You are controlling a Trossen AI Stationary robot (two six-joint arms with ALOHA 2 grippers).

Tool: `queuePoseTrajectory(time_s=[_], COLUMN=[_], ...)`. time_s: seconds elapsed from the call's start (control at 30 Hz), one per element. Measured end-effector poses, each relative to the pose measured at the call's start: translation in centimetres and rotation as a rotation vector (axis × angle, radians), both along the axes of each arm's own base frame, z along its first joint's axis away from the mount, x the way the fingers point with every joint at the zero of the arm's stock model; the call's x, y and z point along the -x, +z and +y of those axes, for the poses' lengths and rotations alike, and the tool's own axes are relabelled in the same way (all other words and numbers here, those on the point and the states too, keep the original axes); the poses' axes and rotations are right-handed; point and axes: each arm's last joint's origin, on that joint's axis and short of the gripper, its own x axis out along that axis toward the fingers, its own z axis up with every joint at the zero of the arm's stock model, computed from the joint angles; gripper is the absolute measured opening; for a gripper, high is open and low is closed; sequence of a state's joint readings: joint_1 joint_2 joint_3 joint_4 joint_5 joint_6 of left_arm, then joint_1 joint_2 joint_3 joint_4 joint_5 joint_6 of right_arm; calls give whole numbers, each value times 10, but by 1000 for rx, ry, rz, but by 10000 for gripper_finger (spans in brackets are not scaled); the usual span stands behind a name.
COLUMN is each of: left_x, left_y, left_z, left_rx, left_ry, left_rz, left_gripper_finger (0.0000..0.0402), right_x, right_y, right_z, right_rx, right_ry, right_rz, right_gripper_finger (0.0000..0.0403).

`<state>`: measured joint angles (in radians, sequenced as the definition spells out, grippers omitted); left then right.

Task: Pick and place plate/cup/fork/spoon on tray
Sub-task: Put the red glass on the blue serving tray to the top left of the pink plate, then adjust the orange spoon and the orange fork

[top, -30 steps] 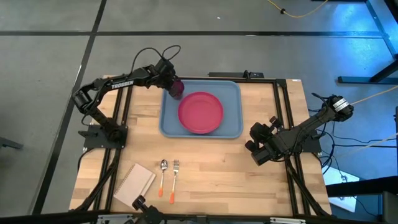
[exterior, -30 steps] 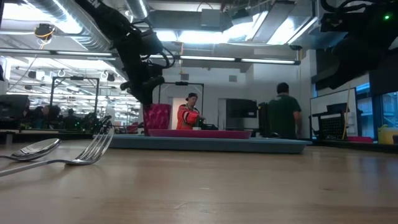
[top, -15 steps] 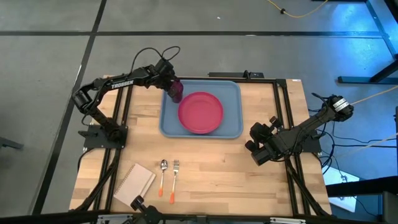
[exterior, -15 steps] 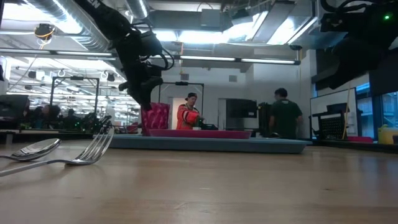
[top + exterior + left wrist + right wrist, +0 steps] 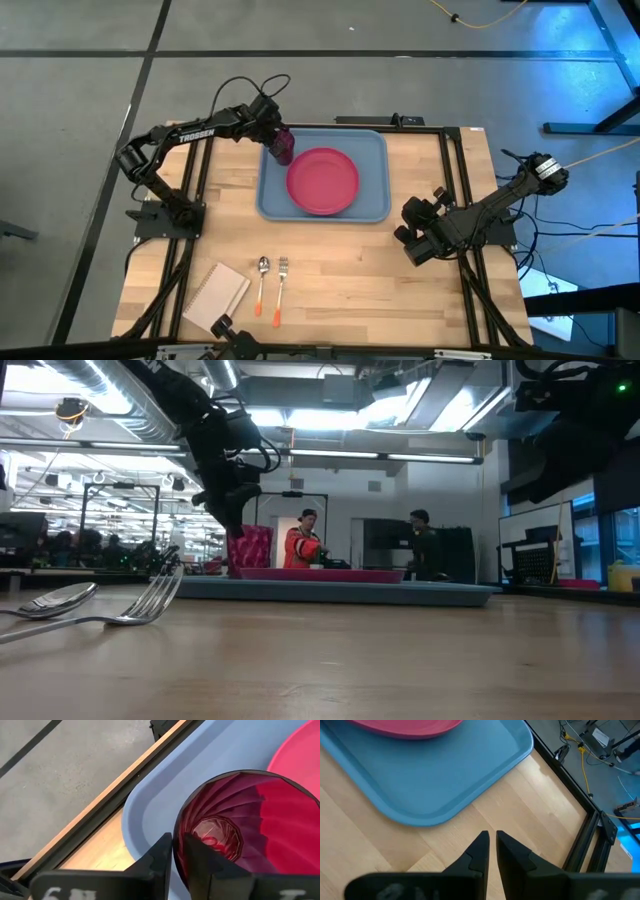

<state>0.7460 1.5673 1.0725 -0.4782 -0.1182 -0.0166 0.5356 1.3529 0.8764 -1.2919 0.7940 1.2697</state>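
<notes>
The dark red cup (image 5: 283, 147) is over the far left corner of the light blue tray (image 5: 372, 150), and my left gripper (image 5: 276, 136) is shut on it. The pink-red plate (image 5: 322, 181) lies flat in the middle of the tray. The spoon (image 5: 262, 278) and the fork (image 5: 282, 285) lie side by side on the table near its front edge, orange handles toward the near edge. My right gripper (image 5: 414, 246) is shut and empty above the table, right of the tray. My left gripper holds the cup by its rim (image 5: 178, 836), on the side toward the tray's corner. One finger (image 5: 200, 860) is inside the cup and one (image 5: 159, 857) outside. The fingers slant down from the far left. The cup stands about upright (image 5: 252, 548); the tray's rim hides its base.
A white spiral notebook (image 5: 218, 296) lies at the near left corner. Black frame rails run along the table's left and right sides. Bare wood lies between the tray and the cutlery. People stand in the room beyond the table.
My left gripper has held still with the cup, which stays upright at the tray's far left corner. A person in the room behind has walked leftward.
</notes>
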Motion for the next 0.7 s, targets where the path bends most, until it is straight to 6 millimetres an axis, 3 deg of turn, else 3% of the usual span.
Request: queuePoseTrajectory(time_s=[0.47, 0.7], left_x=[0, 4], left_y=[1, 17], left_z=[0, -3], left_rx=[-6, -63], left_ry=[11, 19], left_rz=[-6, -49], left_gripper_finger=[94, 96], right_x=[0, 0], right_y=[0, 0], right_z=[0, 0], right_rx=[0, -1], right_ry=[0, 0], right_rz=[0, 0], right_gripper_finger=[39, 39])
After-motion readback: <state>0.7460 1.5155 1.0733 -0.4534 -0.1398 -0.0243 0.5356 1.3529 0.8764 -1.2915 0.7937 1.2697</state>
